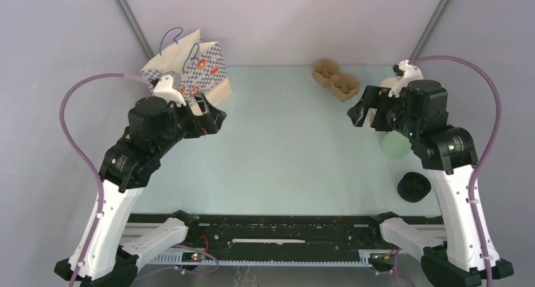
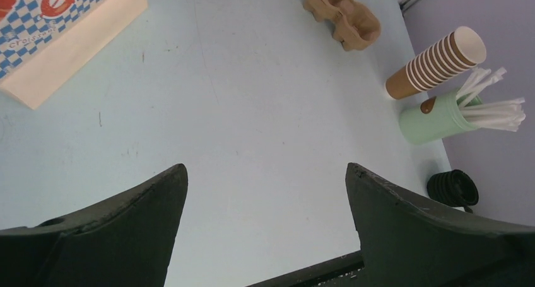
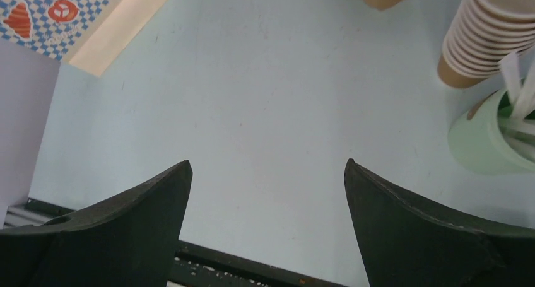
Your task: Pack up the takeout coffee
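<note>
No lidded takeout coffee shows in any view. A blue-and-white checked paper bag (image 1: pixel 189 69) stands at the back left, also in the left wrist view (image 2: pixel 57 28) and the right wrist view (image 3: pixel 69 16). A brown pulp cup carrier (image 1: pixel 335 79) lies at the back right with its wells bare (image 2: pixel 344 12). My left gripper (image 1: pixel 211 113) hangs open above the table beside the bag, nothing between its fingers (image 2: pixel 265 170). My right gripper (image 1: pixel 358 105) hangs open near the carrier, likewise with nothing in it (image 3: pixel 266 167).
A stack of lidless brown cups (image 2: pixel 435 63) stands upright at the right edge, mostly hidden under the right arm in the top view. Beside it stands a green holder (image 1: pixel 394 146) with white sticks. A pile of loose black lids (image 1: pixel 414 187) sits near the front right.
</note>
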Available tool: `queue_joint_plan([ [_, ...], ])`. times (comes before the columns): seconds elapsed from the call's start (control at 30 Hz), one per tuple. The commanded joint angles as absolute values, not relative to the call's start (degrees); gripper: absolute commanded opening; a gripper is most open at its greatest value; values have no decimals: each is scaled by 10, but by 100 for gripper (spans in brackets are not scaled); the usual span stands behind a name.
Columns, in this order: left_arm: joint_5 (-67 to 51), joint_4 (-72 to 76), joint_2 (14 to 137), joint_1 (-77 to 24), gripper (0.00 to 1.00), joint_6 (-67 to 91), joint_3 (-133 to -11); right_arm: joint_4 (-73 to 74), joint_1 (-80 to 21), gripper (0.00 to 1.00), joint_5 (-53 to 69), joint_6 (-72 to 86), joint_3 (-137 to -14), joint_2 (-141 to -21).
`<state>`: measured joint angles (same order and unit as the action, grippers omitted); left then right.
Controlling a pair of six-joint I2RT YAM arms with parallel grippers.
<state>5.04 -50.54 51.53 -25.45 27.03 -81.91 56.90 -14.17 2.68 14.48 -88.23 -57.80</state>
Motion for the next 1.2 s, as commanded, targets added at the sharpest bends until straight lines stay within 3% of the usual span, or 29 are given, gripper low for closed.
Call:
queue_joint_plan([
  [0.0, 32, -475, 515, -264, 100, 278, -800, 596, -152, 99, 58, 175, -890, -603],
  [0.27, -8, -473, 538, -269, 100, 267, -790, 583, -136, 97, 44, 167, -914, -715],
  [0.67, -44, -487, 591, -297, 100, 232, -791, 593, 5, 84, -86, 97, -1146, -1016],
  [0.87, -26, -493, 603, -313, 100, 215, -799, 635, 45, 72, -110, 66, -1260, -1112],
  [1.17, -12, -498, 614, -314, 100, 202, -811, 630, 48, 47, -84, 61, -1260, -1131],
])
